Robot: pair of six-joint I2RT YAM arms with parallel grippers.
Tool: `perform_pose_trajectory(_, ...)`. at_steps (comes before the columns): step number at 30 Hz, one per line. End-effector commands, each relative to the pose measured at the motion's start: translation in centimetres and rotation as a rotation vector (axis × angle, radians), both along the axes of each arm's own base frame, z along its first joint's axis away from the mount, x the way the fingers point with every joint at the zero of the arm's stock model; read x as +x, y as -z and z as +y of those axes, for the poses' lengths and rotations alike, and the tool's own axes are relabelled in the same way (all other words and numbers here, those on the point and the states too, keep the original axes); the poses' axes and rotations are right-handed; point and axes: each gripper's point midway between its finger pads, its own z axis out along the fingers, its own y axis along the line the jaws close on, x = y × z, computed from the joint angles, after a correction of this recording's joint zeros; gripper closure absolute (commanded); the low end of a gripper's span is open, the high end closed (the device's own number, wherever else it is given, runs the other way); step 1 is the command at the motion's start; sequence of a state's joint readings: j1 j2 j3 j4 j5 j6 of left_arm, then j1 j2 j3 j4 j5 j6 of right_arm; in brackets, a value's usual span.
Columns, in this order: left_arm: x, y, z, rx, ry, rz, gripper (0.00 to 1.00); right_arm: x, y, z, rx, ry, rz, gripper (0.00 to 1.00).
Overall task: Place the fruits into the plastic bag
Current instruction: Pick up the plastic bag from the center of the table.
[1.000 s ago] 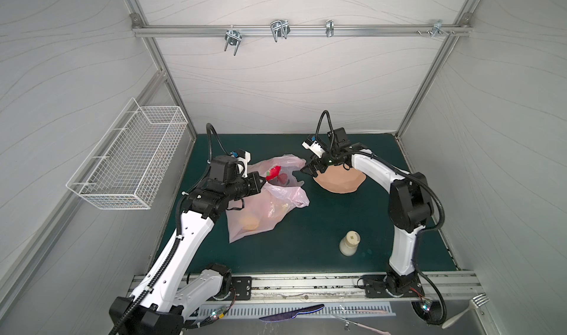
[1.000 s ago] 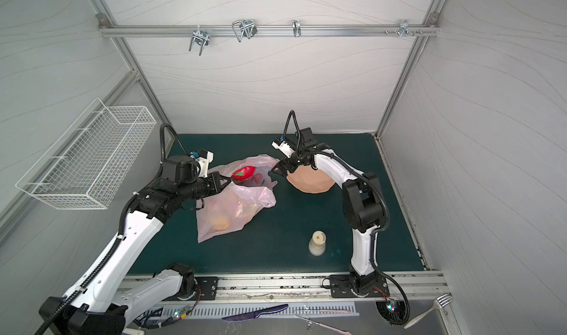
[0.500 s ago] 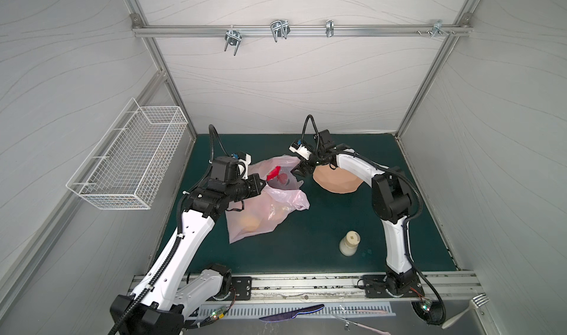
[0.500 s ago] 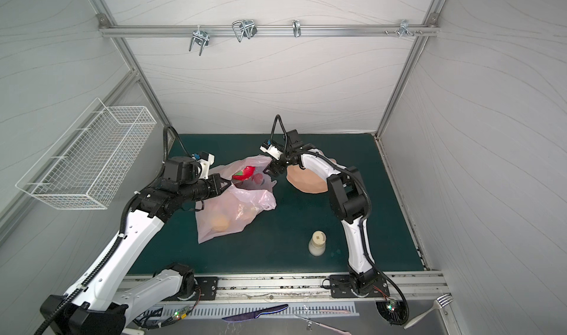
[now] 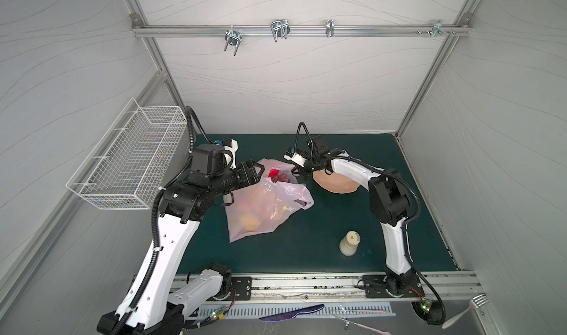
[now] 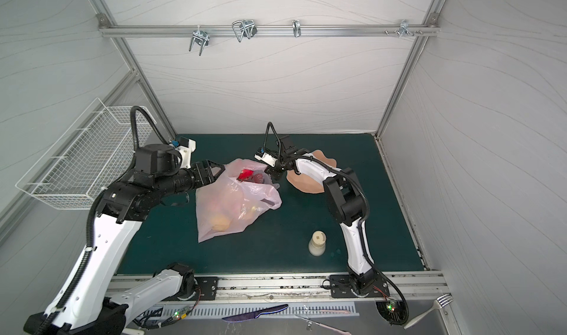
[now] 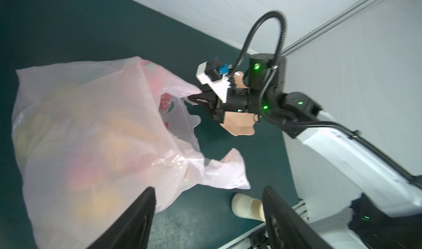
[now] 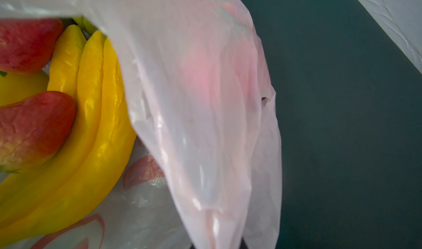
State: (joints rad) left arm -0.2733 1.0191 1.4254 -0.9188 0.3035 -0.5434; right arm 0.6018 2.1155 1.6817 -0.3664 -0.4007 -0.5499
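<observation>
The pale-pink plastic bag [image 5: 267, 204] lies on the green mat, its mouth toward the back. Fruits show inside it: a red one [image 5: 274, 174] at the mouth and yellow-orange shapes [image 5: 251, 223] through the film. In the right wrist view a yellow banana bunch [image 8: 91, 122] and two red-and-yellow mangoes [image 8: 29, 127] lie in the bag. My right gripper [image 5: 296, 172] is shut on the bag's rim [image 7: 194, 92], with film pinched at its jaws [image 8: 217, 236]. My left gripper [image 7: 209, 213] is open beside the bag's left edge and holds nothing.
The peach plate [image 5: 334, 183] lies just right of the bag, under my right forearm, with no fruit showing on it. A cream bottle [image 5: 349, 243] stands at the front right of the mat. A white wire basket [image 5: 129, 161] hangs on the left wall.
My right gripper moved left from the plate to the bag's mouth and shut on its rim. My left gripper opened and let go of the bag.
</observation>
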Motion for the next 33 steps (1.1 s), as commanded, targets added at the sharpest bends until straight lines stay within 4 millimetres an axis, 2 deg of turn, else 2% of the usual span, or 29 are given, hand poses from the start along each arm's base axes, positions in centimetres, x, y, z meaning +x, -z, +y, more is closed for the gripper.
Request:
perform_pose_trajectory(1,-2.0,-0.4,-1.9,-0.12,0.06,0.092,0.24,-0.6,-3.4,-0.1,0.041,-0.027,-0.044,1.0)
perform_pose_trajectory(4,-3.3,0.4,-4.4,-0.208,0.121,0.181,0.24,-1.0,-3.5,-0.2,0.042,-0.024,-0.026,1.0)
perform_pose_trajectory(9,-4.4,4.0,-6.7,-0.333,0.076,0.467,0.27,-1.3,-3.5,-0.4,0.034,-0.022,-0.012,1.0)
perform_pose_trajectory(11,-4.7,4.2,-7.6,-0.357,0.073,0.508,0.27,-1.4,-3.6,-0.5,0.031,-0.025,-0.008,1.0)
perform_pose_trajectory(14,-4.9,5.2,-8.4,-0.297,0.055,0.54,0.27,-1.6,-3.7,-0.5,0.031,-0.028,-0.009,1.0)
perform_pose_trajectory(16,-5.3,6.8,-8.3,-0.202,0.034,0.585,0.28,-1.6,-4.0,-0.5,0.032,-0.025,-0.012,1.0)
perform_pose_trajectory(19,-5.2,8.2,-9.1,-0.16,0.017,0.615,0.28,-1.6,-4.2,-0.7,0.024,-0.02,-0.012,1.0)
perform_pose_trajectory(23,-4.4,10.1,-9.2,-0.172,-0.072,0.657,0.28,-1.9,-4.3,-0.5,0.017,-0.024,-0.014,1.0)
perform_pose_trajectory(28,-1.9,9.7,-9.7,-0.218,-0.158,0.623,0.27,-2.6,-3.9,-0.2,-0.009,-0.041,-0.019,1.0)
perform_pose_trajectory(33,-0.8,10.0,-8.9,-0.181,-0.241,0.613,0.25,-2.8,-3.8,-0.1,-0.018,-0.044,-0.021,1.0)
